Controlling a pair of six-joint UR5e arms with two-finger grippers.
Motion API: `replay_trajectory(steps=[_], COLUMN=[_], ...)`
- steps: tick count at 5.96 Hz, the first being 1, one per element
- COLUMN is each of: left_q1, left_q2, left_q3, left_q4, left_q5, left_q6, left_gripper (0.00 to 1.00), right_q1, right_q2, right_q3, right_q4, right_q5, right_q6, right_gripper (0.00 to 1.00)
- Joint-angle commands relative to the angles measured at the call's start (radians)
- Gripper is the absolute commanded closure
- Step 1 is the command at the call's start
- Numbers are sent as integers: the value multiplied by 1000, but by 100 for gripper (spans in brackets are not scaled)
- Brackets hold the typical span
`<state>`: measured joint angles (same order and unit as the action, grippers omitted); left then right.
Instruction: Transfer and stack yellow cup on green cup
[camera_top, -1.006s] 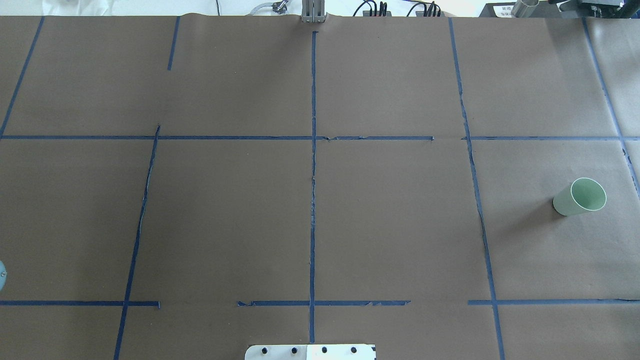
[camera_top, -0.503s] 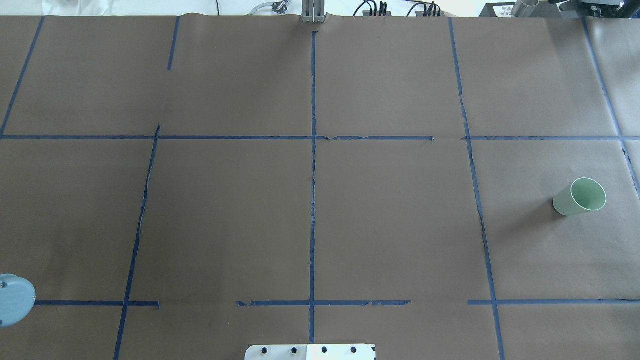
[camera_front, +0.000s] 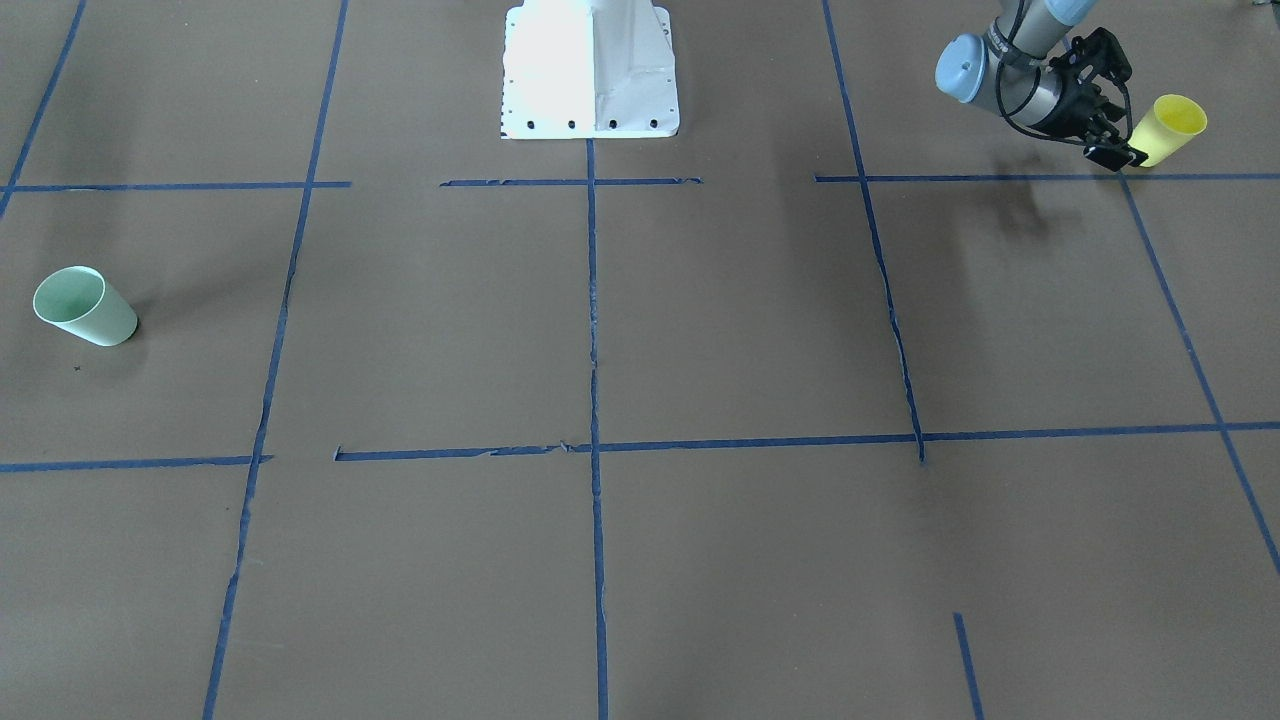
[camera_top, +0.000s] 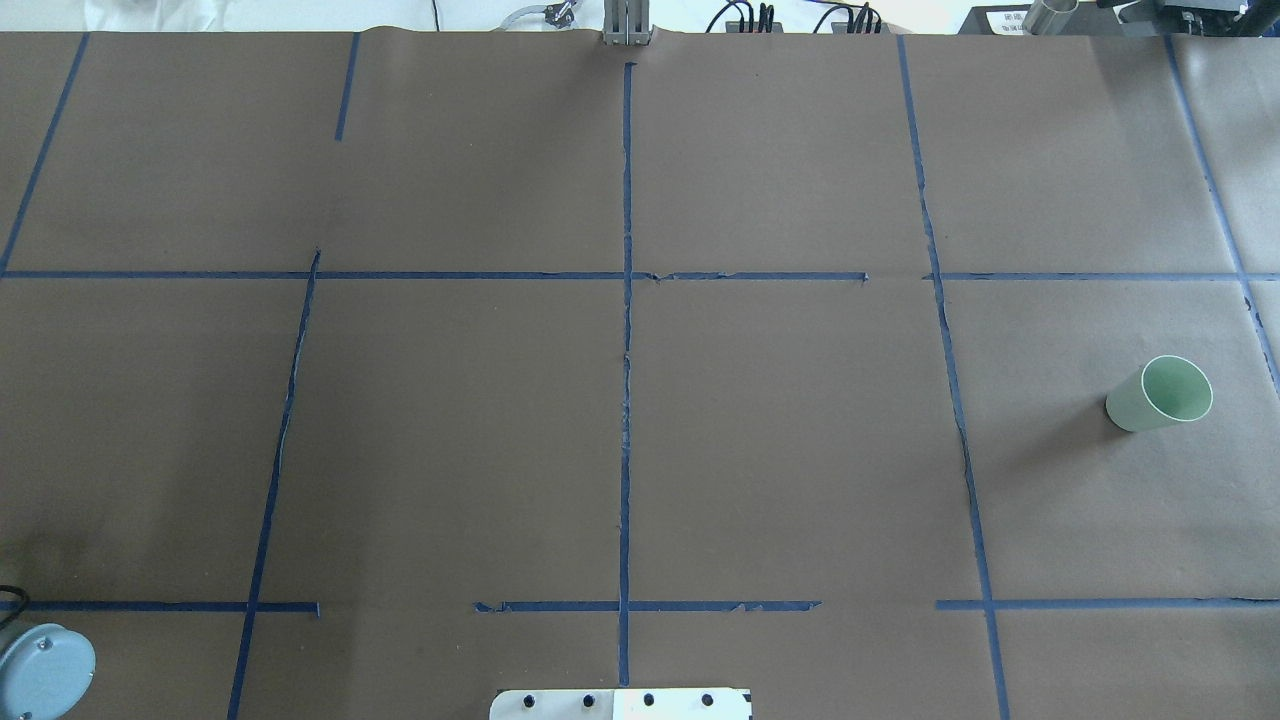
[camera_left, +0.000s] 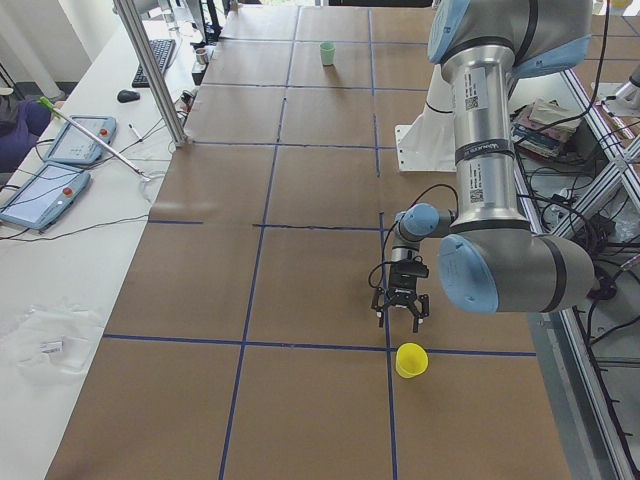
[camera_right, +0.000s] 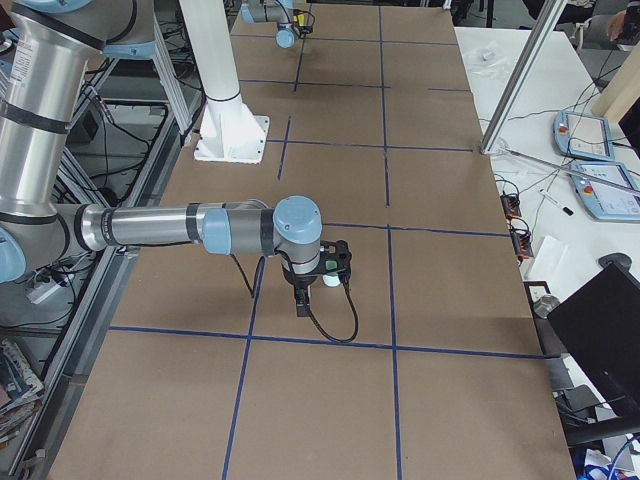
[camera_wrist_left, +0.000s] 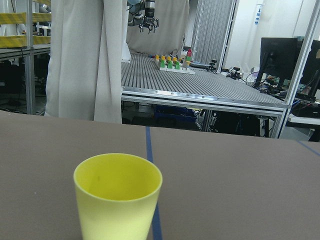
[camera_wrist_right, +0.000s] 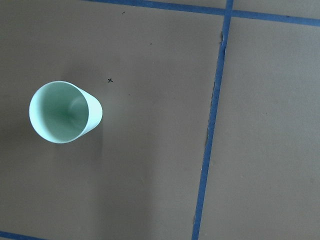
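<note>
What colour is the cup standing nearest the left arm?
Bright yellow; the yellow cup shows best in the left wrist-mounted view.

Brown table (camera_top: 800, 450) — blue tape grid (camera_top: 627, 400)

The table (camera_top: 800, 450) is covered in matt brown paper, faintly creased, and marked off with blue tape (camera_top: 626, 400) whose edges are torn and rough in places. The yellow cup (camera_wrist_left: 118, 197) is smooth plastic with a soft, low sheen. The green cup (camera_wrist_right: 65, 112) is the same smooth plastic. The left arm (camera_left: 485, 130) has satin grey metal tubes and glossy blue plastic caps. The base plate (camera_front: 590, 70) is shiny white painted metal.
</note>
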<state>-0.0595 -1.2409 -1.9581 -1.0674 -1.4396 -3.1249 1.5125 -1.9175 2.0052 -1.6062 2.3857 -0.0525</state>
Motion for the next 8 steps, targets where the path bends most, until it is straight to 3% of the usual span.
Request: replay_trajectory(steps=[1,3,6,8], left_q1=[50,50,50,49], left_q2=[6,23,95,95], left_q3=[27,108,119,191], left_q4=[-20,-101,-172,-219], left_q5=[-27,-27,-22,-19], left_q6=[-3,6,26,40], left_gripper=[0,0,0,0], right_q1=[0,2,2,2], right_q2=[-1,-1,-3,-1], right_q3=[4,20,24,24], right_q4=[0,0,-1,-1], right_q5=[0,0,0,0], right_q6=[-3,2,3,6], right_gripper=[0,0,0,0])
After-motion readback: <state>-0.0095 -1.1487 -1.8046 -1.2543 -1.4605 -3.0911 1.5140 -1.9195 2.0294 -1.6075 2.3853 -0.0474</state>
